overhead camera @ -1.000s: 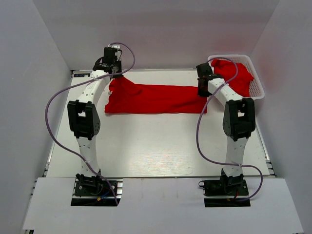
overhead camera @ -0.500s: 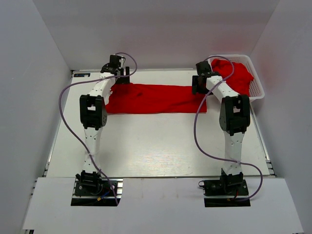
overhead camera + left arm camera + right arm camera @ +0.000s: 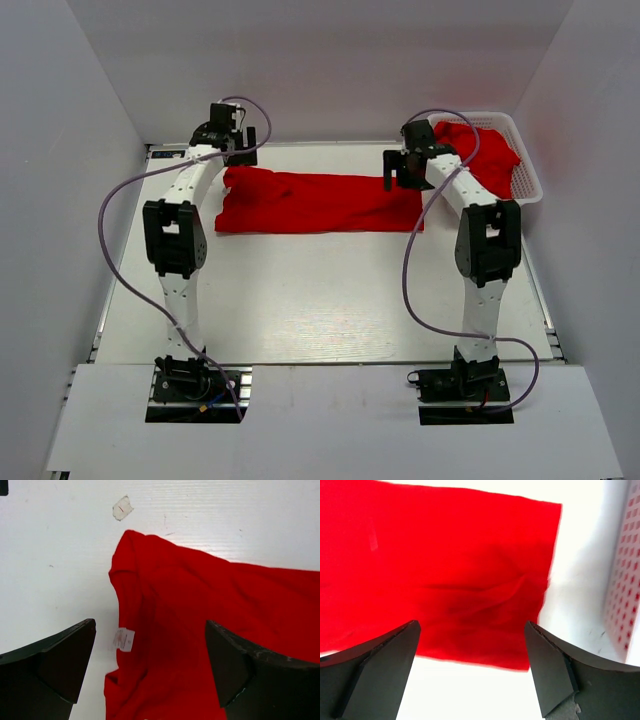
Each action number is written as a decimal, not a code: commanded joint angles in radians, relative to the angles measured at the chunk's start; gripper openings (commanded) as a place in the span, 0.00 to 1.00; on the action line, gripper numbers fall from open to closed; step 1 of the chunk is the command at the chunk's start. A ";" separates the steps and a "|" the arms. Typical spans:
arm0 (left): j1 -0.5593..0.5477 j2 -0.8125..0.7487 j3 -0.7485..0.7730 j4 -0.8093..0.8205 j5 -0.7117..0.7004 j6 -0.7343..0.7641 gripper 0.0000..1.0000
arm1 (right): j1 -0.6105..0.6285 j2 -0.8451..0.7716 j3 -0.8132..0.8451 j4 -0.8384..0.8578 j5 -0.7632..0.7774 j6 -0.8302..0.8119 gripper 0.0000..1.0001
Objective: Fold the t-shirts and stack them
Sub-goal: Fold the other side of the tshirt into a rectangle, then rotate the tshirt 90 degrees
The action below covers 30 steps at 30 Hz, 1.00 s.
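Fingers (image 3: 50, 675) of the left gripper (image 3: 149, 640) are spread wide apart, and nothing is held between them. The same is seen at the right gripper (image 3: 470, 635): its fingers (image 3: 375, 665) are wide apart and empty. Right under both pairs of fingers, a red t-shirt (image 3: 320, 202) is laid flat on the white table (image 3: 320, 300), folded into one long strip. One end is seen under the left fingers, with a small white label (image 3: 124, 639) showing between them. The other end is seen under the right fingers. Past the right fingers, on their outer side, a white basket (image 3: 531, 178) is set, and more red t-shirts (image 3: 485, 150) are piled in it.

The shirt is judged to be soft, light and floppy. It will sag wherever it is not held, and a fold can be lost if it is tugged. It is not likely to be broken. It is best pinched at the two short ends, one end for each gripper, close to the corners, so that the strip can be lifted evenly and folded over.

One second ago, both pairs of fingers were down at the ends of the shirt and looked shut on the cloth, and the far corner by the left fingers was pulled up. Now the cloth has been let go, the fingers have been opened, and the strip is left lying flat.
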 commanded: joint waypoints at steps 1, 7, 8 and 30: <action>-0.008 -0.128 -0.113 -0.012 0.056 -0.023 1.00 | 0.026 -0.092 -0.047 -0.014 -0.067 -0.014 0.90; -0.017 -0.179 -0.330 0.066 0.200 -0.103 1.00 | 0.046 -0.095 -0.119 0.039 -0.193 -0.023 0.90; -0.017 -0.179 -0.348 0.079 0.224 -0.120 1.00 | 0.052 -0.086 -0.116 0.044 -0.219 -0.014 0.90; 0.031 -0.030 -0.425 0.011 0.122 -0.198 1.00 | -0.054 -0.058 -0.475 0.182 -0.099 0.167 0.90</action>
